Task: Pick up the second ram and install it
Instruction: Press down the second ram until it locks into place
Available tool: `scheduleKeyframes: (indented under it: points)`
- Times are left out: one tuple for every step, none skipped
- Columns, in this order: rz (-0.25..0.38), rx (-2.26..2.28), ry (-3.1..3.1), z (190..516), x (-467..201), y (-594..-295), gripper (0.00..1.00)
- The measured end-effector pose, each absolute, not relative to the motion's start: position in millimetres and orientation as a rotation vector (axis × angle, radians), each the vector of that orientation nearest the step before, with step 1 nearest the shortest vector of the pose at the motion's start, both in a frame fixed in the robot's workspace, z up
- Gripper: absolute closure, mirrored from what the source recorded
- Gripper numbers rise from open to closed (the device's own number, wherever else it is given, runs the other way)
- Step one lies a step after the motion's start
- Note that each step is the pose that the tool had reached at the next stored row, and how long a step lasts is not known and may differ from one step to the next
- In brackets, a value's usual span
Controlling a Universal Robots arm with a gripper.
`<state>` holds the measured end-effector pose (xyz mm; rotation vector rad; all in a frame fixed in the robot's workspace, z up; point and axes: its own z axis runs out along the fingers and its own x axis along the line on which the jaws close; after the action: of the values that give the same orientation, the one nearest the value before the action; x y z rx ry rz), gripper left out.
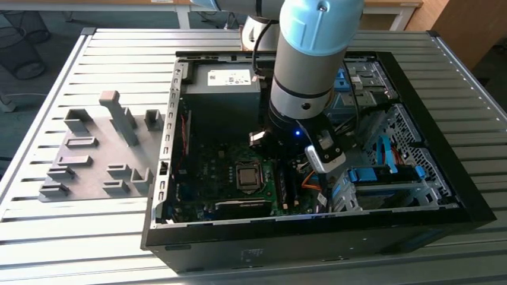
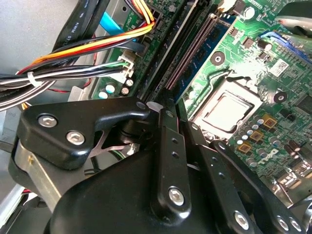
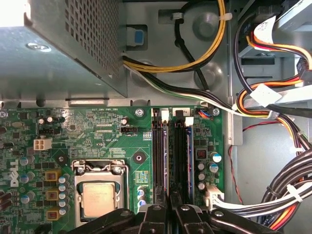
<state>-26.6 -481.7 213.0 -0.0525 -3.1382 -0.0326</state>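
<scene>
Over the green motherboard (image 3: pixel 97 131), black metal fingers (image 3: pixel 168 214) pinch the slim second ram (image 3: pixel 176 161).

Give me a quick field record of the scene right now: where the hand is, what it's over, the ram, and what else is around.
hand position: hand low inside the open computer case, at the memory slots
hand state: fingers close together; whether they grip anything cannot be told
second ram: a board edge sits in a slot; which stick it is cannot be told
beside the slots: processor socket
nearby: bundled cables, power supply
outside the case: grey holder blocks on the table
</scene>
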Motion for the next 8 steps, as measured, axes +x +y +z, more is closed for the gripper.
scheduleKeyframes:
  points:
    - [-0.033,-0.052,-3.138,213.0,-26.5,-481.6,0.86]
    - [-0.032,-0.051,-3.138,213.1,-26.4,-481.4,0.86]
    - [-0.032,-0.050,-3.138,213.1,-26.2,-481.2,0.86]
    - [-0.032,-0.049,-3.138,213.1,-26.1,-481.0,0.86]
    - [-0.032,-0.047,-3.138,213.1,-25.8,-480.9,0.86]
    - [-0.032,-0.045,-3.138,213.1,-25.6,-480.8,0.86]
    - [-0.032,-0.044,-3.138,213.0,-25.6,-480.8,0.86]
    - [-0.032,-0.043,-3.138,212.7,-25.6,-480.8,0.86]
